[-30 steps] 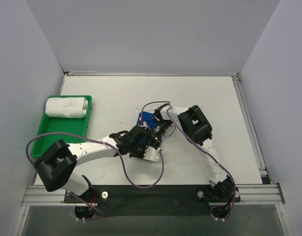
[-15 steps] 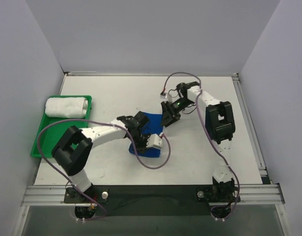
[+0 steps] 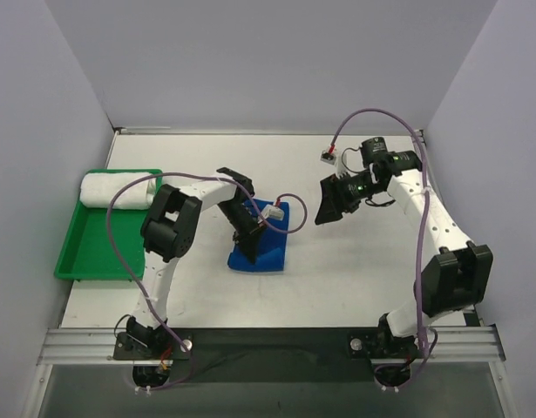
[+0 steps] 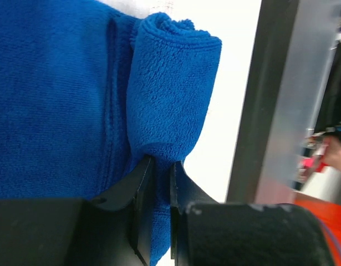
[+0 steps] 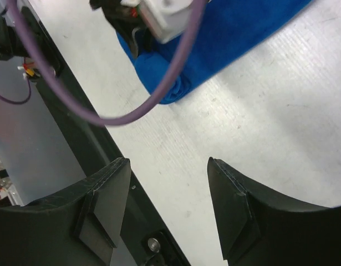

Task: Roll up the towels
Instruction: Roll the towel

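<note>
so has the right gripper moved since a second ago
Yes. The right gripper has swung to the right, farther from the green plastic tray, off the blue terry towel, and now hangs open.

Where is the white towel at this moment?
In the top view, the rolled white towel lies at the far end of the green tray, at the table's left edge, well left of the blue towel.

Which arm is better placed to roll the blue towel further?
Left. The left gripper is shut on the rolled edge of the blue towel; the right gripper hangs open, apart from it.
</note>
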### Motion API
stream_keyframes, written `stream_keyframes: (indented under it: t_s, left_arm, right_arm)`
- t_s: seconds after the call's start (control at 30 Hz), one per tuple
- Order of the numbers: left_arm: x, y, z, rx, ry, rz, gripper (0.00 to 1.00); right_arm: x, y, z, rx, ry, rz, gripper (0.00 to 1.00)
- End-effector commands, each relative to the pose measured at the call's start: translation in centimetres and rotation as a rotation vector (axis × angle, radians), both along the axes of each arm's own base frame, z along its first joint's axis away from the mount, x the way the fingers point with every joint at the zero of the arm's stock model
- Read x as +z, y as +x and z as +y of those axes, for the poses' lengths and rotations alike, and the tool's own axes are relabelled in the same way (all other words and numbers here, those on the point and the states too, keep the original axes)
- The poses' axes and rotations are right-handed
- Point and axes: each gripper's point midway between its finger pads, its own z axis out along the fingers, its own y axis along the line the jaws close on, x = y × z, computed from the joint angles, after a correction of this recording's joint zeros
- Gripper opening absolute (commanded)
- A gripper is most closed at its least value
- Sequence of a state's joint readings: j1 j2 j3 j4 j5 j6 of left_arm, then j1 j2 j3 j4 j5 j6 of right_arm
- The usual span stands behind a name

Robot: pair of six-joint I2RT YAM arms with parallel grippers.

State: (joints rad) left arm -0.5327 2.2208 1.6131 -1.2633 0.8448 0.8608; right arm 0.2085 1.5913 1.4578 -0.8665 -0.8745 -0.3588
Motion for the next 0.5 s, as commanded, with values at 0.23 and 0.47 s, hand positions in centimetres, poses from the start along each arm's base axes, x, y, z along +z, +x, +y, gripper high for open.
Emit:
stream_keyframes:
  t_s: [0.23,0.47]
  left_arm:
    - [-5.9,2.7,2.4,-0.033,0.248,0.066,0.01]
    - [-7.7,3.7,2.3,-0.009,0.318,0.089,0.02]
  right_arm:
    - [-0.4,-7.6,2.1,0.264,-0.216,-0.227,0.54]
    - [-3.6,-7.8,5.9,0.439,-0.438,-0.396,0.59]
